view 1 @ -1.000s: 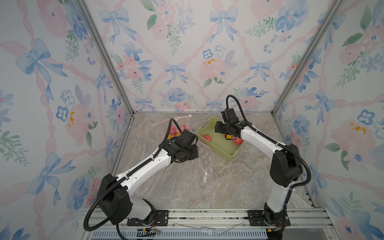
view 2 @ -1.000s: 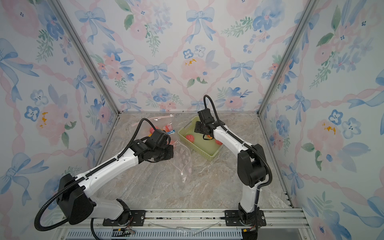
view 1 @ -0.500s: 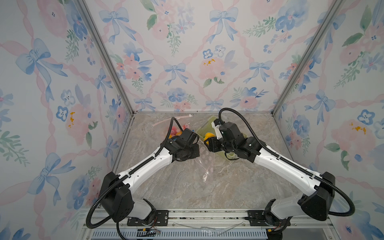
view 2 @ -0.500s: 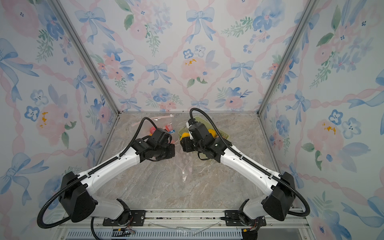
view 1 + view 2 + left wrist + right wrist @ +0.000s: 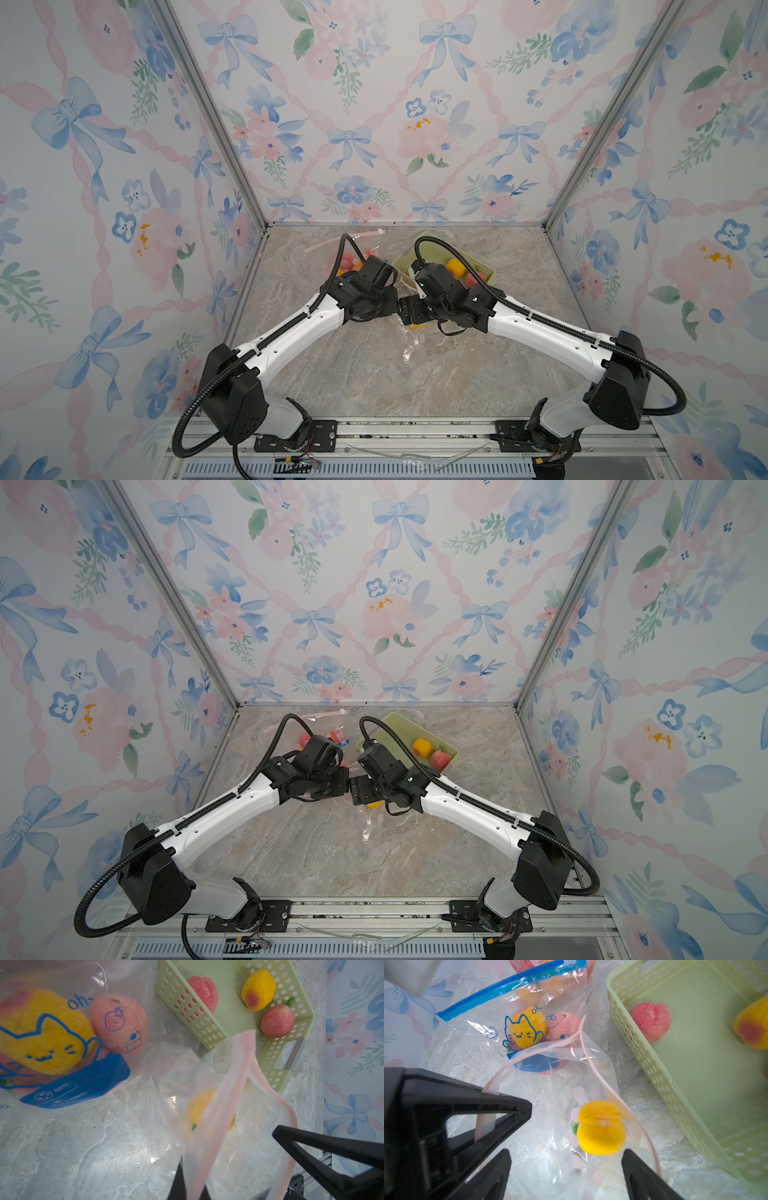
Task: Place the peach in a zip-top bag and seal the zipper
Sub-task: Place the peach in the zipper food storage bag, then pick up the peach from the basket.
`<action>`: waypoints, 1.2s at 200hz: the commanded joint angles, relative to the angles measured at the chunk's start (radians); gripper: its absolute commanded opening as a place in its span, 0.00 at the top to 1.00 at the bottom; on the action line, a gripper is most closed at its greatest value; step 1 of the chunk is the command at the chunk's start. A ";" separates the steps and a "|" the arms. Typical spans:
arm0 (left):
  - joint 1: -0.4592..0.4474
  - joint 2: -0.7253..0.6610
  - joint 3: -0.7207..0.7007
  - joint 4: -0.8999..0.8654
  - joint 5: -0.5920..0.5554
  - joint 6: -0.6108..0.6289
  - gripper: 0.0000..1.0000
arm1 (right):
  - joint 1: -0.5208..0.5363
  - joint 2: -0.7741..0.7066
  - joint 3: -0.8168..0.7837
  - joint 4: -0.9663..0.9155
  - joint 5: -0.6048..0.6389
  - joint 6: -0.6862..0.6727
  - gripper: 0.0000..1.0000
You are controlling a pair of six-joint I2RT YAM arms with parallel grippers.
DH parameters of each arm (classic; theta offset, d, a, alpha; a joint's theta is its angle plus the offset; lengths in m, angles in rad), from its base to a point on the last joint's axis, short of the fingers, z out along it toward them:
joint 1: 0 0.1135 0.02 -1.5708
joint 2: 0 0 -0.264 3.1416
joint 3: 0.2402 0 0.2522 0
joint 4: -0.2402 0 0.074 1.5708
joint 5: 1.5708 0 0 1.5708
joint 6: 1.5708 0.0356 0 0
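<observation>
Top views first: both arms meet mid-counter [image 5: 374,386], with the left pincer [image 5: 394,306] and right pincer [image 5: 409,314] almost nose to nose. Under them lies the crumpled clear zip-top bag [image 5: 410,353]. The peach [image 5: 415,326] is just a yellow sliver below the right wrist. Can't read either pincer's opening from up here.

Left wrist view: the pink zipper strip [image 5: 234,1095] runs out of the left pincer, which is clamped tight on it. The peach is a yellow blur through the film, down inside the bag. Off to the side there's a green basket [image 5: 207,1028] with three spare fruit, plus a printed bag [image 5: 62,1047] that's already stuffed.

Right wrist view is the clear one. The right pincer's fingers [image 5: 500,1169] are spread wide with nothing in them, right at the bag mouth. The peach sits inside the loop of the strip and touches neither finger.

My take: the peach looks like a light, matte, slightly squashy prop, so it should be forgiving. The bag is the pain, since that thin, floppy, slick film will slide and bunch. I'd only grab it by the zipper strip, the one stiffish part. The mouth is gaping, so sealing isn't done yet. I'd pinch both halves together beside the left pincer, then run along while the left holds tension.
</observation>
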 commanded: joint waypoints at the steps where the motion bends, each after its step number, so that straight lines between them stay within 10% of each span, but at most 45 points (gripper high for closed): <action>1: 0.002 -0.012 0.012 0.012 0.013 0.007 1.00 | 0.004 -0.018 0.042 -0.044 0.035 -0.013 0.14; 95: 0.002 -0.039 -0.022 0.014 0.017 -0.003 1.00 | -0.304 -0.100 0.047 -0.021 -0.120 -0.026 0.19; 240: 0.002 -0.049 -0.056 0.018 0.025 -0.017 1.00 | -0.454 0.568 0.415 0.017 -0.328 -0.034 0.17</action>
